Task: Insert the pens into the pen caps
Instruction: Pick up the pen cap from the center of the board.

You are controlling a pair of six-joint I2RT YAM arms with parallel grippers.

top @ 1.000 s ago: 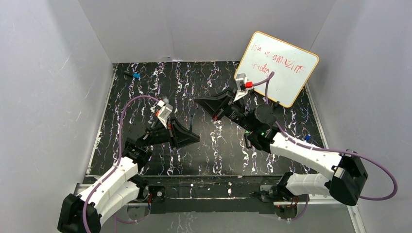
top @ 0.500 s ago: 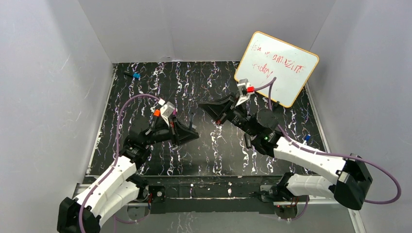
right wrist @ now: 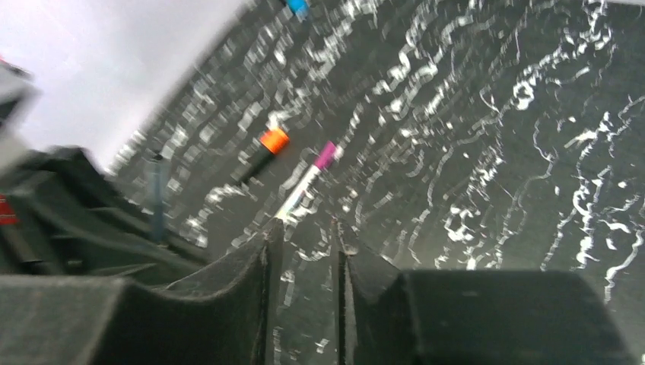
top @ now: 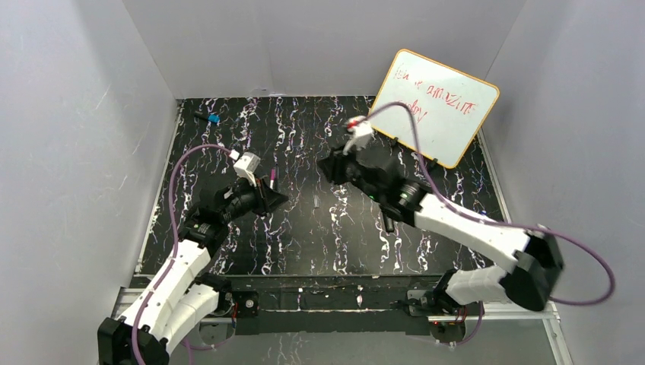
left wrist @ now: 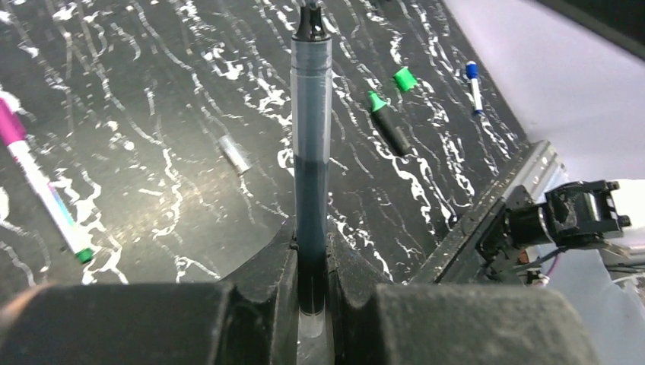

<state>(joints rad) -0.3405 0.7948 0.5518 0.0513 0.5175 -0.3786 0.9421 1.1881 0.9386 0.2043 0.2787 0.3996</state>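
Count: one held dark pen (left wrist: pixel 312 137), one green marker (left wrist: pixel 390 128), one orange marker (right wrist: pixel 260 156).

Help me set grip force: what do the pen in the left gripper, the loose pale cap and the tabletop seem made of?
Slim pen in the left gripper: smoky see-through plastic, glossy; dark ink shows through the barrel. Pale cap: probably clear plastic, with a shiny highlight. Tabletop: black with white marble-like veins, soft glare; perhaps printed laminate or mat, unclear.
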